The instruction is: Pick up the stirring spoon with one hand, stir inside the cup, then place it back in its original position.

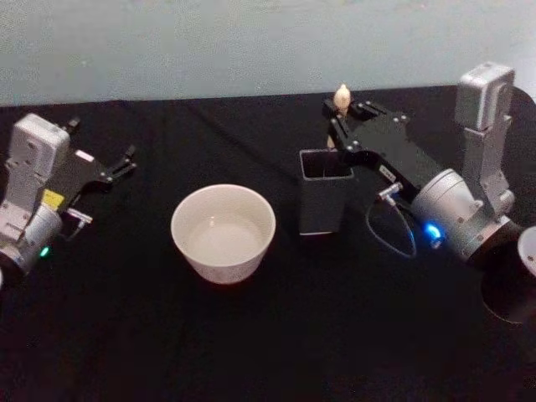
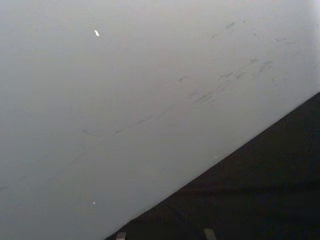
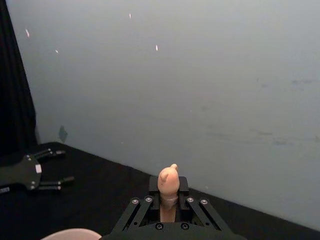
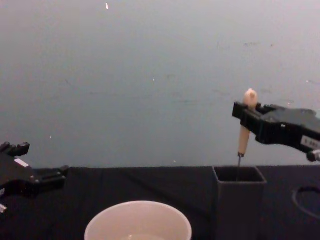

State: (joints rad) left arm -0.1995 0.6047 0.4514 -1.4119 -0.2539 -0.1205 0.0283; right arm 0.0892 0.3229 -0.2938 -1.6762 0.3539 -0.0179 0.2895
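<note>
Dim, even light — soft, grainy focus throughout, black tablecloth (image 1: 276,335) swallowing shadows — no glare.

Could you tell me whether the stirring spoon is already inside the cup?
No, the stirring spoon, held by the right gripper, stands with its shaft in the dark holder, beside the cup.

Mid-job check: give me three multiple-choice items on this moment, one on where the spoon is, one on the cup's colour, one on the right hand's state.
1. Where does the spoon stand?
A. lying in the cup
B. upright, its shaft in the grey holder
C. flat on the table

2. What colour is the cup?
A. cream-white
B. red
C. blue

3. What is the right hand doing?
A. open, far from the spoon
B. resting in the cup
C. shut on the spoon's handle

Answers: B, the chest view shows the shaft entering the holder; A, plain in the head view; C, the handle pokes up between its fingers.
</note>
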